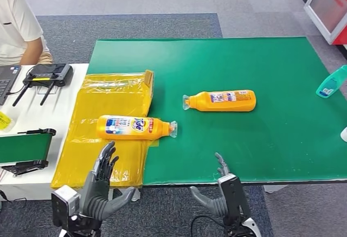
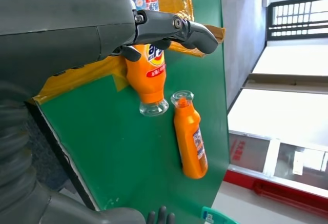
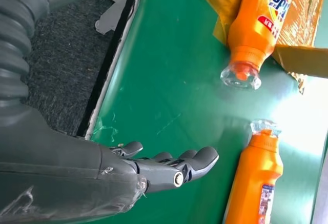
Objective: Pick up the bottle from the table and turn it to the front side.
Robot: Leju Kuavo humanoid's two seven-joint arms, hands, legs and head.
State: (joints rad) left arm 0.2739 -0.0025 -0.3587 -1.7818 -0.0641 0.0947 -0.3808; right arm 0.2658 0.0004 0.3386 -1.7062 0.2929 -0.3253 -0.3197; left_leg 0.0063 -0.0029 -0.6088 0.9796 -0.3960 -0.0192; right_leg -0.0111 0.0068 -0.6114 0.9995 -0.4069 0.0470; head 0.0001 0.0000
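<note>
On the yellow bag (image 1: 110, 139), the bottle (image 1: 133, 127) lies lengthwise, cap toward the second bottle (image 1: 223, 101); left hand (image 1: 102, 180) and right hand (image 1: 217, 191) spread, holding nothing.

Teal bottle (image 1: 331, 82) at green mat's (image 1: 245, 63) right edge; seated person (image 1: 18, 23).

Two glossy orange plastic bottles (image 1: 133, 127) (image 1: 223, 101) with clear caps lie on a smooth, matt green worktop (image 1: 265, 134). The left one rests on crinkled, shiny yellow plastic film (image 1: 110, 93). Grey carpet (image 1: 135, 28) looks rough.
</note>
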